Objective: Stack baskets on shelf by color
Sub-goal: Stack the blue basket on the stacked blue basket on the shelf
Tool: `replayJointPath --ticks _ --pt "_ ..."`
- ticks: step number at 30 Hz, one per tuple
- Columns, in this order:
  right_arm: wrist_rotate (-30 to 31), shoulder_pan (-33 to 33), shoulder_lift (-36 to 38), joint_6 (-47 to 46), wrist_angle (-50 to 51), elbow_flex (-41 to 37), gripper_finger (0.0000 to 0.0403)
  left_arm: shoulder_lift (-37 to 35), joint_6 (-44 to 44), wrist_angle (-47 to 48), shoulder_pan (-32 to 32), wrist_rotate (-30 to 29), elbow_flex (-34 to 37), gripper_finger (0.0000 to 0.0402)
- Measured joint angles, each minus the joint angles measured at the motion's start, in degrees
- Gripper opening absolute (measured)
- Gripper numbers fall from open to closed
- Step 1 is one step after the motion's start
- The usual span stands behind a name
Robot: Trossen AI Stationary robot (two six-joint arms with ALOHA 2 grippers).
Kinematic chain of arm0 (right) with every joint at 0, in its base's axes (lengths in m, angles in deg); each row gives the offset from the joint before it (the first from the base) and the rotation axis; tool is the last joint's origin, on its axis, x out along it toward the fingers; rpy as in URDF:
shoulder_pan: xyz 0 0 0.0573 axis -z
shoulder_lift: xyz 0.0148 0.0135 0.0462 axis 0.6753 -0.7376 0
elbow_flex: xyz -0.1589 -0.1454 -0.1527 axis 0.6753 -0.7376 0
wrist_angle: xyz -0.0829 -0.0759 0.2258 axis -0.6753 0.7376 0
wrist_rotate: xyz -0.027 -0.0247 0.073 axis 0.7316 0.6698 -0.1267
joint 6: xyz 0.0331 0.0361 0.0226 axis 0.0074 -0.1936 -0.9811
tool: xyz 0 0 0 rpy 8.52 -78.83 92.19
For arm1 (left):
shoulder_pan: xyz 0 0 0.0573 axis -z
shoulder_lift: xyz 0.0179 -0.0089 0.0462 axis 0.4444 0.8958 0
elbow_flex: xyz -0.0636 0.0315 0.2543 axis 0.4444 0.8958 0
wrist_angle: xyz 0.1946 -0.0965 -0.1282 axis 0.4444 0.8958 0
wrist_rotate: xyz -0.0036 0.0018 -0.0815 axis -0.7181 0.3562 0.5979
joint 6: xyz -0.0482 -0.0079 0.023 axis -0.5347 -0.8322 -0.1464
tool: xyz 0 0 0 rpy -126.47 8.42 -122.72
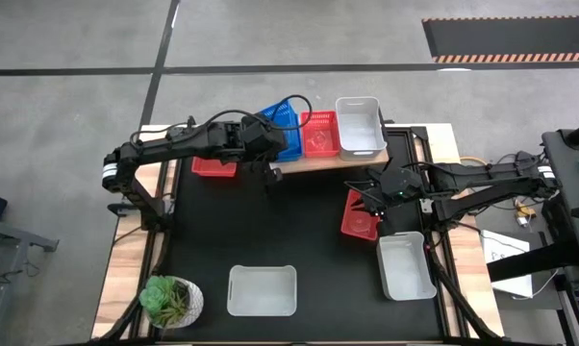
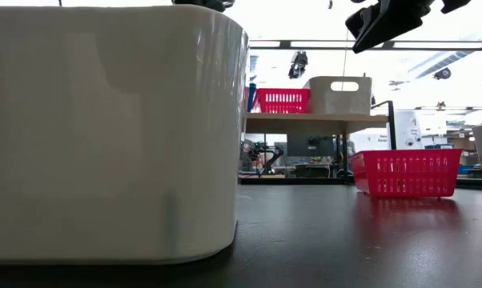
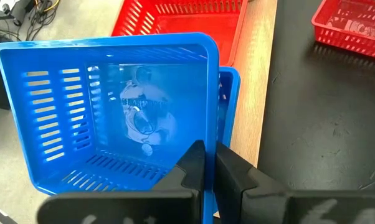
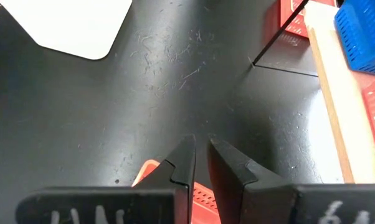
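The black-topped counter (image 1: 299,231) carries the small light-wood shelf on thin black legs (image 1: 405,154) along its far edge. On the shelf, one white translucent plastic basket (image 1: 360,126) sits at the right end and a red perforated plastic basket (image 1: 319,133) sits beside it. At the left end the left claw (image 3: 204,163) is pinching the wall of a blue perforated plastic basket (image 3: 113,118), held tilted over another blue basket (image 3: 230,93) already there. Two more white baskets wait on the counter, one near the front middle (image 1: 262,290) and one at the right (image 1: 406,266). A red basket (image 1: 360,213) lies under the right claw (image 4: 201,158), whose fingers stand slightly apart well above its rim, holding nothing. Another red basket (image 1: 213,167) sits by the shelf's left end. I judge the job under halfway: blue nearly stacked, red and white mostly left
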Motion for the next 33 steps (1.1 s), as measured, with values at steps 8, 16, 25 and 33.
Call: replayJointPath --ticks 8,16,25,33 --pt "0.0 0.0 0.0 0.0 0.0 0.0 0.0034 0.0 0.0 0.0 0.0 0.0 0.0 0.0" --pt "0.0 0.0 0.0 -0.2 0.0 0.0 0.0034 0.0 0.0 0.0 0.0 0.0 0.0 0.0026" --pt "0.0 0.0 0.0 -1.0 0.0 0.0 0.0034 0.0 0.0 0.0 0.0 0.0 0.0 0.0055" --pt "0.0 0.0 0.0 -1.0 0.0 0.0 0.0034 -0.5 0.7 -1.1 0.7 0.0 -1.6 0.0057"
